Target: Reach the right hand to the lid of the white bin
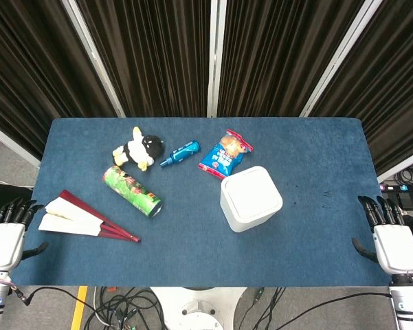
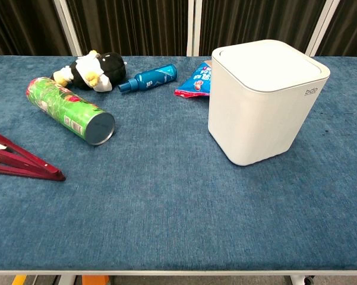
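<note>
The white bin (image 1: 251, 199) stands upright right of the table's middle, its flat lid (image 1: 252, 192) closed; the chest view shows the bin (image 2: 261, 113) and lid (image 2: 267, 64) close up at right. My right hand (image 1: 392, 240) hangs off the table's right edge, well to the right of the bin, fingers apart and holding nothing. My left hand (image 1: 5, 234) sits off the left edge, fingers apart and empty. Neither hand appears in the chest view.
A green snack can (image 1: 132, 191) lies on its side left of the bin, with a folded red-and-white fan (image 1: 82, 218) nearer the left edge. A plush toy (image 1: 139, 148), a blue bottle (image 1: 180, 154) and a blue snack bag (image 1: 225, 155) lie behind the bin.
</note>
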Controlling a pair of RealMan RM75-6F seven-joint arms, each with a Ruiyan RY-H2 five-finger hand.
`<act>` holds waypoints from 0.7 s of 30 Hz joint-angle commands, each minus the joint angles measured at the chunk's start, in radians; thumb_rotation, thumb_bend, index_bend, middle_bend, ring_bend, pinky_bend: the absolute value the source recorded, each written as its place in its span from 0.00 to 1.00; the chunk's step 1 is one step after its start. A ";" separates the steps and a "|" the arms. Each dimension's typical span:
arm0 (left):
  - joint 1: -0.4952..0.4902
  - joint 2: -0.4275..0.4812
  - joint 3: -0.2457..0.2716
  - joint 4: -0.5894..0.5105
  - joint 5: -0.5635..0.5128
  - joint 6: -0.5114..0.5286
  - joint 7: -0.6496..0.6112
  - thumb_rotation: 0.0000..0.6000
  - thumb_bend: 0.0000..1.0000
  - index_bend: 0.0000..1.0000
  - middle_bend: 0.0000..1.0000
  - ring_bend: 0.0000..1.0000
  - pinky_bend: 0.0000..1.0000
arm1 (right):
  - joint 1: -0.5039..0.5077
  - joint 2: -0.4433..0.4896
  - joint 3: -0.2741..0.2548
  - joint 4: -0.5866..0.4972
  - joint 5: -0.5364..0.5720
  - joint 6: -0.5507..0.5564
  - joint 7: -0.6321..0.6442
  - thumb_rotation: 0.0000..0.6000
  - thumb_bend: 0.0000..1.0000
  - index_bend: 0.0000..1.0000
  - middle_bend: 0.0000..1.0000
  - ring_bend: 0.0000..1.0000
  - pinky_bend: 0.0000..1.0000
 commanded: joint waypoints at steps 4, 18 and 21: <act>0.004 -0.005 0.002 0.000 -0.004 -0.001 0.006 1.00 0.00 0.23 0.17 0.06 0.13 | 0.009 0.002 -0.003 0.000 -0.011 -0.010 0.010 1.00 0.16 0.00 0.11 0.00 0.00; 0.003 -0.005 -0.003 -0.005 0.003 0.008 0.014 1.00 0.00 0.23 0.17 0.06 0.13 | 0.058 0.047 -0.008 -0.035 -0.103 -0.036 0.068 1.00 0.16 0.01 0.13 0.00 0.00; 0.001 -0.008 -0.004 0.002 0.005 0.008 0.010 1.00 0.00 0.23 0.17 0.06 0.13 | 0.110 0.079 0.011 -0.076 -0.142 -0.072 0.078 1.00 0.16 0.09 0.18 0.00 0.00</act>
